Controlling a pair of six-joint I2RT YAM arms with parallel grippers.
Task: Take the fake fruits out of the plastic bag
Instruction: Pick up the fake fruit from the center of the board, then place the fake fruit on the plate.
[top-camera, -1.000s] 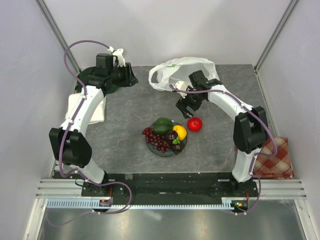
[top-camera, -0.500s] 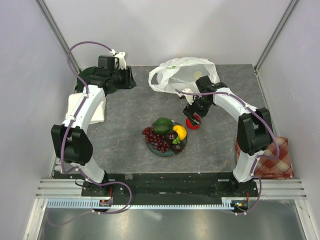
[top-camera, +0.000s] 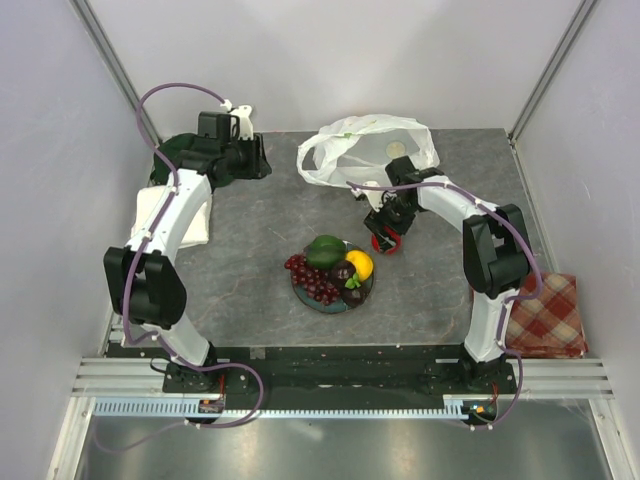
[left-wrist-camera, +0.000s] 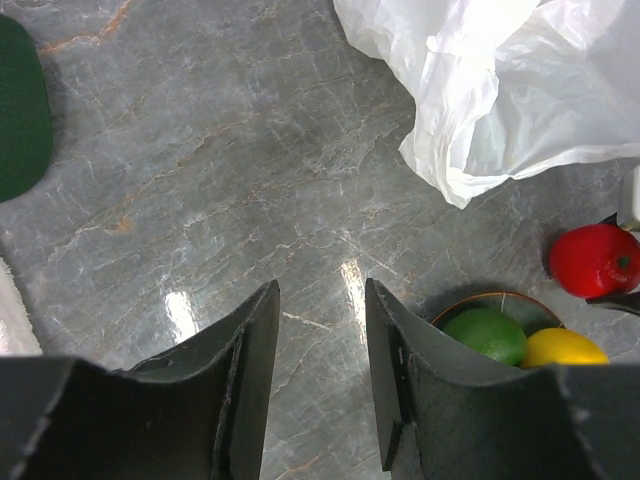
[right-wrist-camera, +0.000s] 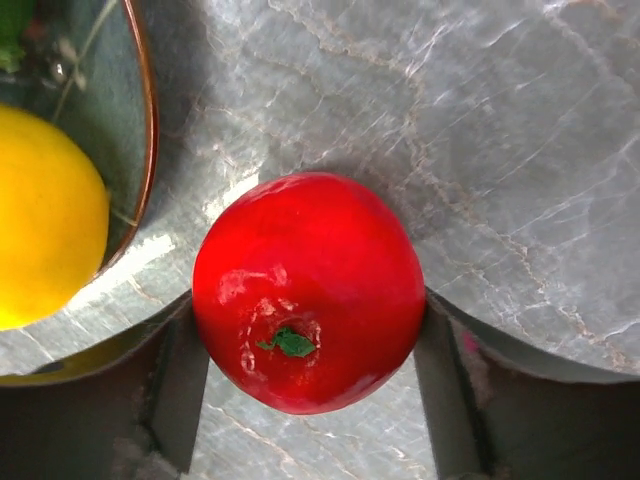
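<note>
The white plastic bag (top-camera: 365, 145) lies crumpled at the back of the table and also shows in the left wrist view (left-wrist-camera: 500, 90). A dark red grape bunch (top-camera: 312, 280), a green piece (top-camera: 325, 250), a yellow fruit (top-camera: 359, 264) and a dark purple fruit (top-camera: 353, 294) sit on the teal plate (top-camera: 335, 307). The red apple (top-camera: 386, 243) rests on the table just right of the plate. My right gripper (top-camera: 388, 235) is down over the apple (right-wrist-camera: 308, 290), a finger touching each side. My left gripper (top-camera: 262, 160) is open and empty at the back left (left-wrist-camera: 320, 295).
A dark green cap (top-camera: 190, 155) lies at the back left beside a white cloth (top-camera: 160, 215). A red checked cloth (top-camera: 548, 315) lies at the near right. The plate's rim (right-wrist-camera: 140, 120) is close to the apple's left side.
My right gripper has moved from in front of the bag down onto the red apple and closed around it. The left arm has barely moved.
</note>
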